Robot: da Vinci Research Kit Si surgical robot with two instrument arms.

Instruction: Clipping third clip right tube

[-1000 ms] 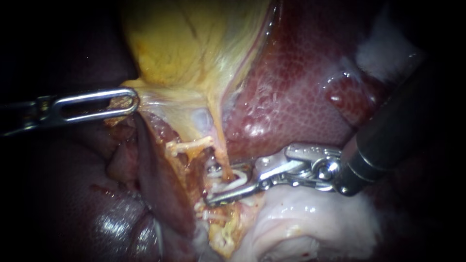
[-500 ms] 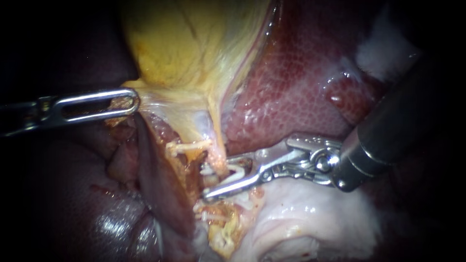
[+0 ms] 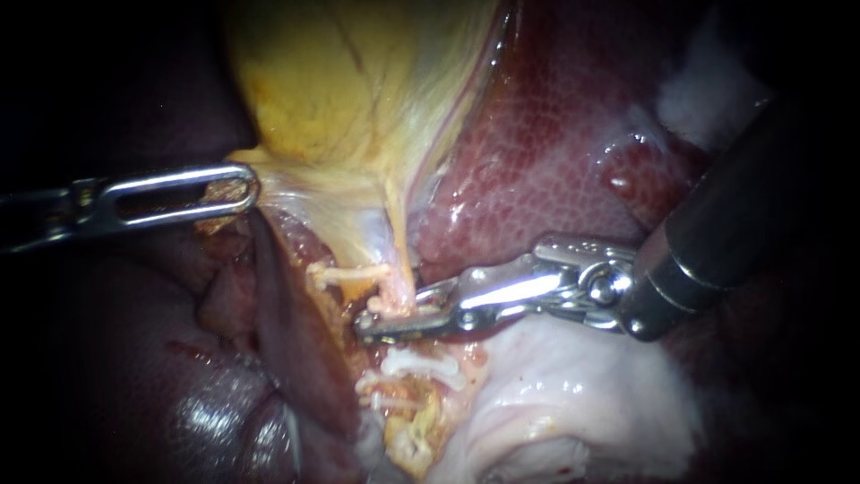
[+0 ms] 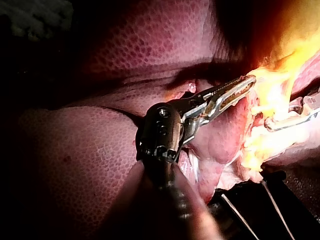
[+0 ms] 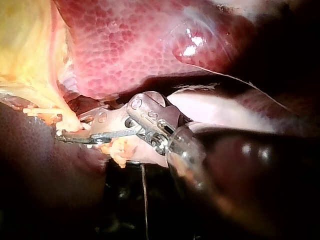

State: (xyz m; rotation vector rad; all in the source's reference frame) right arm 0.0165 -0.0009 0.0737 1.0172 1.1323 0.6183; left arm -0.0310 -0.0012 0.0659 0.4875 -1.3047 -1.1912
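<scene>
Across the upper right of the endoscope view lay the mottled red liver, with the yellow gallbladder beside it. From the left, the left instrument had its jaws closed on the gallbladder's lower edge, drawing it taut. The right instrument had its jaws pressed nearly together across the right tube, a thin pale strand running down from the gallbladder. White clips sat just below those jaws. The tube looked soft, wet, slippery and easily torn. It seemed best taken squarely across its bare stretch, without pulling.
</scene>
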